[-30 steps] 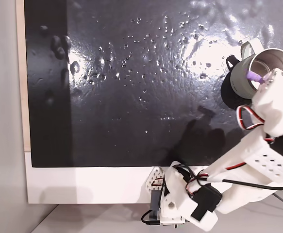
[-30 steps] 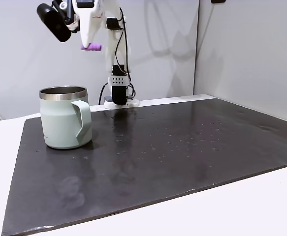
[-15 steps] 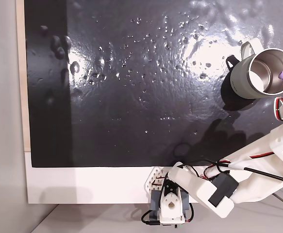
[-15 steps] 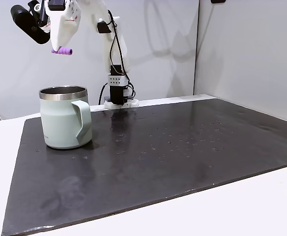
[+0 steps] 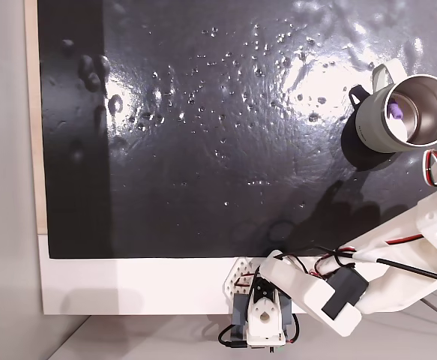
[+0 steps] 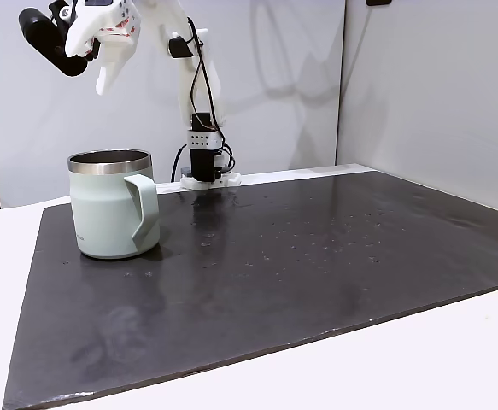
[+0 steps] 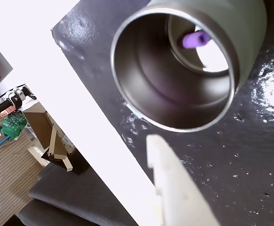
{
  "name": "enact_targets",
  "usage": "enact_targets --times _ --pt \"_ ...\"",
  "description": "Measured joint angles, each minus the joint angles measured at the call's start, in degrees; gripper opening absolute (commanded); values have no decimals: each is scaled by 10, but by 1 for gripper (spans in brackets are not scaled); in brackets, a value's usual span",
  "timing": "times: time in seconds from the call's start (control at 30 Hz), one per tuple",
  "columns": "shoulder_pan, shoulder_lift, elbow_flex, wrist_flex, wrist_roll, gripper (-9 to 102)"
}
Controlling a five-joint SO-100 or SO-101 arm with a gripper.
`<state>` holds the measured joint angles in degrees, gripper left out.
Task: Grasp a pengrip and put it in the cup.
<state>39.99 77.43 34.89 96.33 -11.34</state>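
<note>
The cup (image 5: 402,112) stands upright near one corner of the black mat (image 5: 203,150), its handle (image 5: 381,75) turned toward the mat's far edge as a fixed view from above shows it, and its rim nearly reaching the right border of that picture. The pengrip (image 5: 396,110) lies inside the cup, on the shiny steel bottom; the wrist view (image 7: 196,39) shows it as a small purple cylinder resting low against the inner wall, partly washed out by a bright reflection beside it. From the side, in a fixed view, the cup (image 6: 112,203) hides its contents behind its wall. The gripper (image 6: 101,70) hangs well above the cup and a little behind it, its fingers spread apart and holding nothing; one white fingertip (image 7: 167,174) enters the wrist view from below, just outside the cup's rim. Away from the cup the mat lies open across nearly its whole width, marked by small shiny droplets or dimples, and a white table (image 6: 402,359) borders it. The arm's base (image 5: 259,322) sits on the white strip off the mat's near edge, well apart from the cup, and the arm's upper links are cut off by the right border in the view from above.
</note>
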Motion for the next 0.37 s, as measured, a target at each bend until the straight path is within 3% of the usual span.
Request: enact_targets --times 0.37 --pt "0 0 0 0 0 32"
